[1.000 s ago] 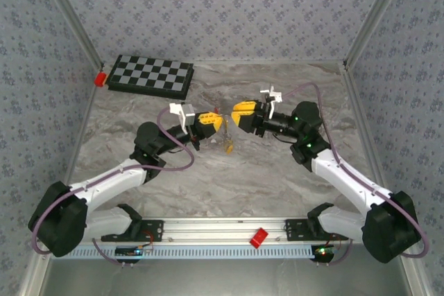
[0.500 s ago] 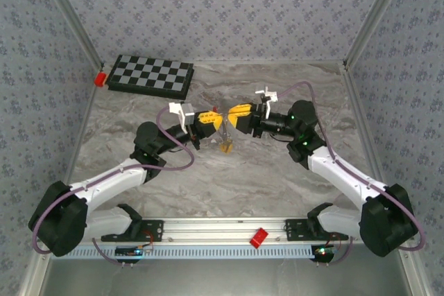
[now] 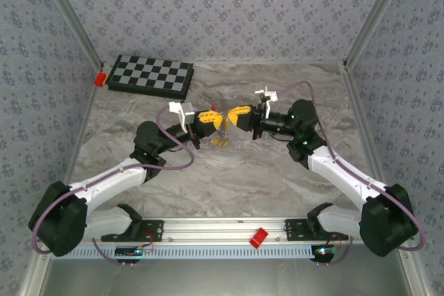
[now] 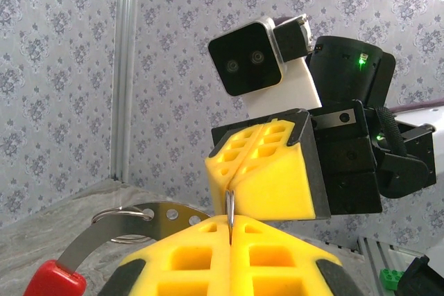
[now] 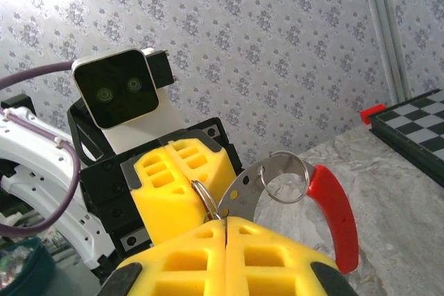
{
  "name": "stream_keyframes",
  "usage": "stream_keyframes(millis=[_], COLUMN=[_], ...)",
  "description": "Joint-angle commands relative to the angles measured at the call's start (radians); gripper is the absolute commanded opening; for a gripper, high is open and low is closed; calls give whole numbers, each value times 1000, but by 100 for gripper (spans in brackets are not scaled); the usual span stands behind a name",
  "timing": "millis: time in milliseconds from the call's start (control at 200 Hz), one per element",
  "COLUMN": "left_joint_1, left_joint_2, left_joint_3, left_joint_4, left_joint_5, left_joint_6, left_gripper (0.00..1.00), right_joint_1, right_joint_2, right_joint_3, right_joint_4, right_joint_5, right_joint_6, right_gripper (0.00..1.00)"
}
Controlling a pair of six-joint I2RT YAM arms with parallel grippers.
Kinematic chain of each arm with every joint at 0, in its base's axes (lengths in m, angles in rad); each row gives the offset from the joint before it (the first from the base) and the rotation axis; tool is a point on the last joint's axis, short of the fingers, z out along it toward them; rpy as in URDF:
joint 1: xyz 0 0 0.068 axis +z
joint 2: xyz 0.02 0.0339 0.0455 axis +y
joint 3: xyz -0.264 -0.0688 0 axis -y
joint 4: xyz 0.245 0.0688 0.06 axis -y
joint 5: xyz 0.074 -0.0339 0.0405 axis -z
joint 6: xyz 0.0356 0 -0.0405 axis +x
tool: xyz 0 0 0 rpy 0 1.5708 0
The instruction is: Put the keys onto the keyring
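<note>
The two hands meet tip to tip just above the middle of the top view. The left hand (image 3: 216,122) reaches in from the lower left and the right hand (image 3: 234,118) from the right. Both sets of yellow fingers are pressed together, and each pinches part of the keyring (image 5: 243,188) held between them, above the marbled desk (image 3: 277,171).

In the right wrist view, the keyring's flat, perforated metal band rises out of the seam of the right hand's fingers at lower centre. It arcs up and to the right, then its red sleeve (image 5: 333,206) bends back down. The sleeve's long axis is near upright, leaning slightly left at the top. A small wire ring (image 5: 284,178) hangs through the top of the band.

In the left wrist view, a thin piece of wire stands edge-on in the seam of the left hand's fingers at lower centre and points up at the right hand's closed tips. Here the band arches off low to the left, with its red end in the lower left corner.

The keys (image 3: 220,141) show as a small yellowish cluster just below the joined hands. Whether they hang or lie on the desk cannot be told.

A chessboard (image 3: 149,75) lies at the upper left, with a red block (image 3: 100,77) touching its left end.
</note>
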Motion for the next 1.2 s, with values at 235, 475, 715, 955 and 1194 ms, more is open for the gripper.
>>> stream_keyframes(millis=[235, 475, 715, 955, 1194], left_joint_1=[-8, -13, -19, -18, -18], left_joint_2=[-13, -10, -3, -9, -11], left_joint_3=[39, 40, 41, 32, 31], left_joint_4=[62, 86, 88, 57, 49], left_joint_5=[-4, 0, 5, -11, -15], left_joint_6=[-14, -33, -32, -5, -4], left_gripper=[0, 0, 0, 0, 0], right_joint_1=[10, 17, 19, -3, -42], right_joint_2=[1, 36, 59, 12, -70], right_joint_3=[15, 30, 41, 17, -49], right_joint_4=[-30, -89, -107, -107, -74], right_joint_5=[-35, -76, -84, -33, 10], right_joint_6=[-37, -66, -73, -76, -72], right_gripper=[0, 0, 0, 15, 40])
